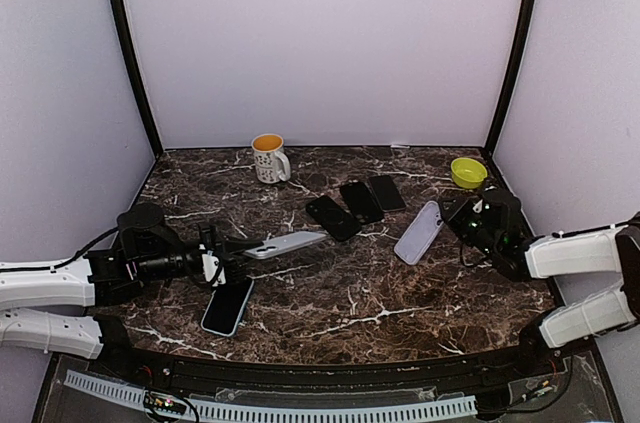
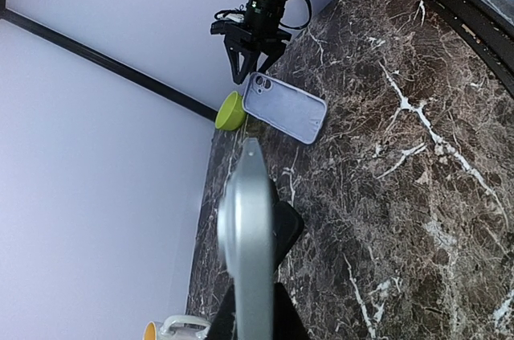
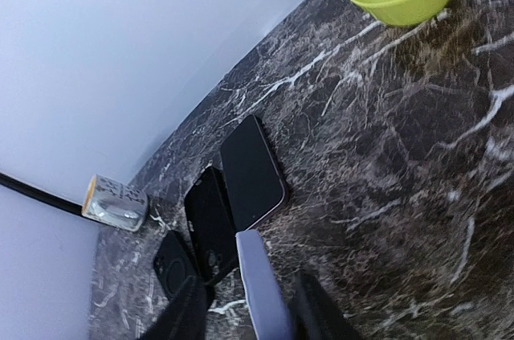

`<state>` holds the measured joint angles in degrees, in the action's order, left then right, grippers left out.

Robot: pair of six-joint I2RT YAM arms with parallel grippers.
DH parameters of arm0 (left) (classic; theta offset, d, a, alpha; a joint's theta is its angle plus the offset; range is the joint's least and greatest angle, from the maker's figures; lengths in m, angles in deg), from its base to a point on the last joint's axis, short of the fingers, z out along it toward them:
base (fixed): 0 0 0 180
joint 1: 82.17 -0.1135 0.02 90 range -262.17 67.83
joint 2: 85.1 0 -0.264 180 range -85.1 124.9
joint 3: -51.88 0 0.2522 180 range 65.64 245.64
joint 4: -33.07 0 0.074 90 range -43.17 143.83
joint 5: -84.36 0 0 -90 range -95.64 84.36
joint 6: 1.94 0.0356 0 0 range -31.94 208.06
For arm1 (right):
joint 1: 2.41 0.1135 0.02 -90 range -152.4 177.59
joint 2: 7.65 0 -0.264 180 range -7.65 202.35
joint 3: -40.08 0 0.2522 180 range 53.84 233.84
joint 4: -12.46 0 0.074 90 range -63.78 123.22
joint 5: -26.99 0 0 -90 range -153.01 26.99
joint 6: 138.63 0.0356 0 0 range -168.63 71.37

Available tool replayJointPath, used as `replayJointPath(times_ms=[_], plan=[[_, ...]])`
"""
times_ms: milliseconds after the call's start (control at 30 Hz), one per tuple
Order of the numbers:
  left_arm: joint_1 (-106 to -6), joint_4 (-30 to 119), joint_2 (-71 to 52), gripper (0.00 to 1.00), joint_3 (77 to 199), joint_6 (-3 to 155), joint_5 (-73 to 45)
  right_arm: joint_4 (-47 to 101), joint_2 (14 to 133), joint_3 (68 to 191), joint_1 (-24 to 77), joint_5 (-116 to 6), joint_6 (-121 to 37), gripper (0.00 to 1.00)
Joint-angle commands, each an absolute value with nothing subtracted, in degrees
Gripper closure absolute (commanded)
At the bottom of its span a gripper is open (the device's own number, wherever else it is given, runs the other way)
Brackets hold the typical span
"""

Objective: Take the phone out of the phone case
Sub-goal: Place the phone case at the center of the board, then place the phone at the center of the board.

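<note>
Top external: my left gripper (image 1: 236, 255) clenches the slim silver-grey phone (image 1: 285, 244). The right gripper (image 1: 448, 212), jaws parted, straddles the lavender plastic case (image 1: 420, 231). I'd back straight off without dragging it.

The dark marble table (image 1: 400, 313) carries a white mug (image 1: 268, 158) at eleven o'clock, a green bowl (image 1: 467, 172) at two, three black phones (image 1: 357, 202) near centre, a lavender case (image 1: 420, 231) at three and a blue-edged phone (image 1: 228, 306) at seven.

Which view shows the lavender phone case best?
Left wrist: the lavender phone case shows its whole broad face and camera cutout. Top external shows it small and foreshortened; right wrist shows it edge-on only.
</note>
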<state>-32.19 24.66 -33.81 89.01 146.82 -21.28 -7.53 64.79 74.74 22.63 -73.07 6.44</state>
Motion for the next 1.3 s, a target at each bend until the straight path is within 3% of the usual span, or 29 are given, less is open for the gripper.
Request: replayJointPath(times_ms=[0,100,333,567,800,1000,1267], plan=[[-32.35,20.74,-34.23,1.0,90.75,145.64,-22.81,-1.94,60.82,75.56,21.93,-74.21,0.45,0.46],[-32.41,20.66,-34.25,1.0,90.84,145.48,-23.12,3.42,57.53,77.57,21.55,-76.81,-3.4,0.34],[-32.34,20.76,-34.29,1.0,91.01,144.73,-23.21,12.75,52.39,83.76,21.53,-78.9,-15.11,0.2],[-32.41,22.92,-33.09,1.0,94.74,131.72,-22.03,8.58,50.23,86.29,26.64,-57.7,-30.97,0.2],[-32.45,30.05,-26.76,1.0,103.42,116.43,-17.0,5.1,51.34,85.13,35.62,-51.77,-42.0,0.2],[-32.46,34.06,-18.56,1.0,110.8,100.29,-17.52,8.3,52.17,87.28,36.91,-63.31,-38.81,0.2],[-32.4,38.53,-0.44,1.0,121.07,66.48,-17.85,14.27,47.86,87.93,36.88,-79.2,-36.62,0.18]])
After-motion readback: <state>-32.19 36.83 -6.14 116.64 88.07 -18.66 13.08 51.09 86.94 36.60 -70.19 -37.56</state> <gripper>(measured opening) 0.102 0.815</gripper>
